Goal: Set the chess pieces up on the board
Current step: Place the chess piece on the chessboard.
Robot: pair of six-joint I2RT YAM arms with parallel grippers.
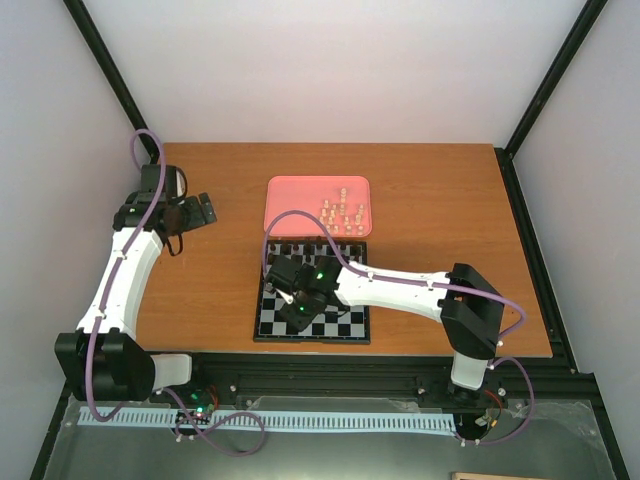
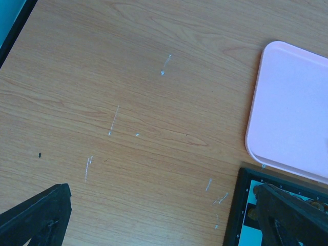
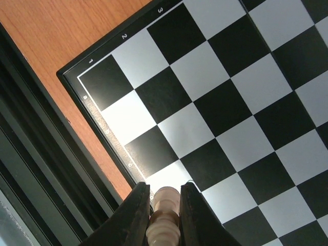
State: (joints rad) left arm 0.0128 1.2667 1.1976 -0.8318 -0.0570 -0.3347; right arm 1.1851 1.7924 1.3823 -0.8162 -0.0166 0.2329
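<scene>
Orange-brown wood with pale scratches forms the top of the table (image 1: 430, 200). On it lie a small black-and-white checkered chessboard (image 1: 340, 322) with a thin black border and, just beside its far edge, a plain pink plastic tray (image 1: 290, 195) with rounded corners. The top camera shows a group of tiny cream-white chess pieces (image 1: 343, 215) standing in the right part of the tray. It also shows the right claw (image 1: 288, 296) over the left part of the chessboard, but what it holds is too small to see there. The right wrist camera gives the answer: the two dark fingers (image 3: 134, 218) are clamped on one cream-white piece (image 3: 164, 218), over a white square in the edge column next to the border. Whether the piece touches the square I cannot tell. Only this view shows writing: pale digits 1, 2 and 3 on the border, while the marks along the other border are too blurred to read. The left claw (image 1: 198, 212) hangs over the table, well apart from the chessboard on its left. Its own wrist camera shows the black fingers (image 2: 38, 215) spread wide with only bare wood between them, plus two corners of the tray and one corner of the chessboard.
</scene>
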